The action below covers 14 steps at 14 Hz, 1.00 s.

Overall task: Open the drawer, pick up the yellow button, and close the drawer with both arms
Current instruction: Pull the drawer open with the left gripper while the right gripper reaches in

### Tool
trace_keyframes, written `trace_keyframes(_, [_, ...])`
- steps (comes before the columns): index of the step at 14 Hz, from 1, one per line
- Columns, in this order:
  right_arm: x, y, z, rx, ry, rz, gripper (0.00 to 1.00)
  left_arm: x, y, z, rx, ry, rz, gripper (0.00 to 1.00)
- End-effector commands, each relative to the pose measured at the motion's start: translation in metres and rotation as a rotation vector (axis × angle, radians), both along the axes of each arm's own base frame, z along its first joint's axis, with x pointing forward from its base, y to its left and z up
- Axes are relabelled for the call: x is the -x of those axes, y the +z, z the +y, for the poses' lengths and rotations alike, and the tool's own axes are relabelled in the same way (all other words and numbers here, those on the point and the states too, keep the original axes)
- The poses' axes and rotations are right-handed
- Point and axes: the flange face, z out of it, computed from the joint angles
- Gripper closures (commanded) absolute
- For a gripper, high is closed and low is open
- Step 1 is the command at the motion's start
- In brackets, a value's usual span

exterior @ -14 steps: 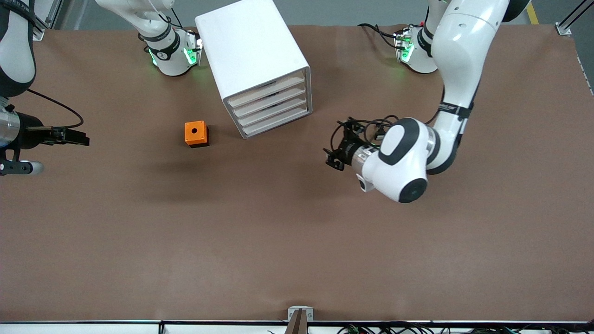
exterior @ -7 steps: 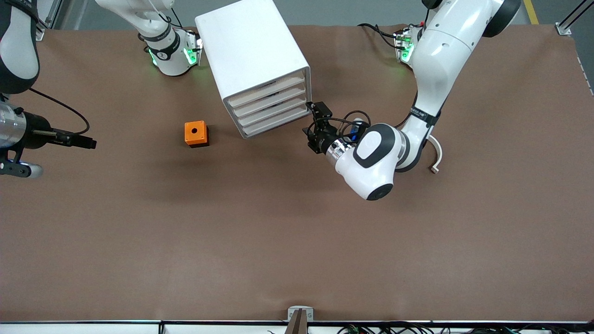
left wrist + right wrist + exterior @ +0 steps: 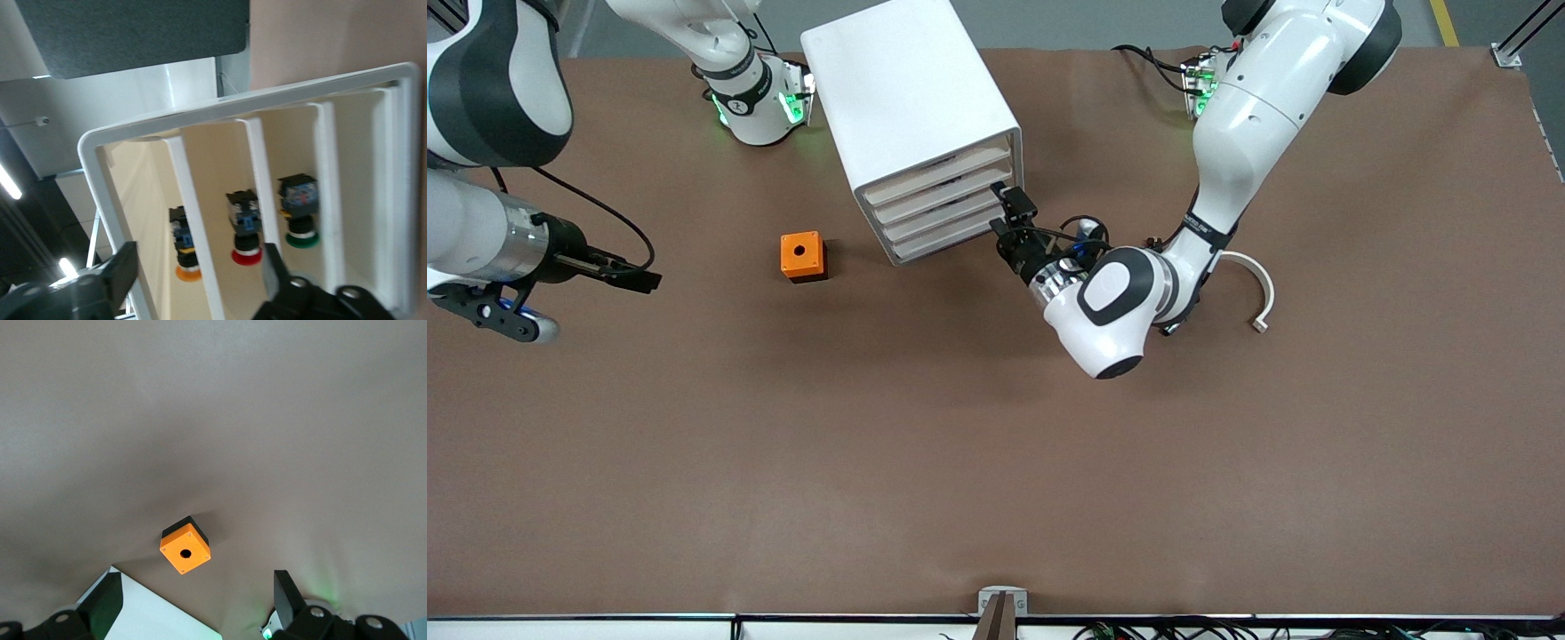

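- Left gripper, fingers spread wide, faces the cabinet drawer fronts.
- Right gripper, fingers apart, hovers near the orange cube beside the cabinet.

Bright overhead light — soft shadows, wrist views w/ slight blur.

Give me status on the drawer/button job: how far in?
Nothing done: the drawer is closed. In hand: the left hand, open, sits at the cabinet front. The right hand, open, moves over bare table. Left: open the drawer, take the button, close the drawer.
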Motion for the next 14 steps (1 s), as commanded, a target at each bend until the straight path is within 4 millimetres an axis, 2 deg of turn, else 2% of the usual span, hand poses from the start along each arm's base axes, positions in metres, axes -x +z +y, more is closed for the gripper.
trace_keyframes(1, [0.006,0.002,0.018,0.019,-0.071,0.001,0.00,0.017,0.006,-0.013,0.004,-0.053,0.063,0.28])
trace_keyframes(4, [0.009,-0.001,0.055,0.048,-0.125,-0.013,0.00,0.036,0.000,-0.020,-0.030,-0.106,0.093,0.32])
trace_keyframes(7, [0.018,0.000,0.109,0.056,-0.240,-0.020,0.00,0.047,-0.007,-0.028,-0.060,-0.124,0.110,0.34])
trace_keyframes(9, [0.026,0.002,0.144,0.057,-0.292,-0.033,0.00,0.056,-0.010,-0.036,-0.066,-0.139,0.114,0.43])
trace_keyframes(11, [0.037,-0.005,0.180,0.073,-0.338,-0.050,0.00,0.065,-0.012,-0.042,-0.069,-0.157,0.117,0.52])
trace_keyframes(14, [0.061,-0.011,0.244,0.092,-0.397,-0.092,0.00,0.076,-0.021,-0.047,-0.075,-0.177,0.129,0.64])
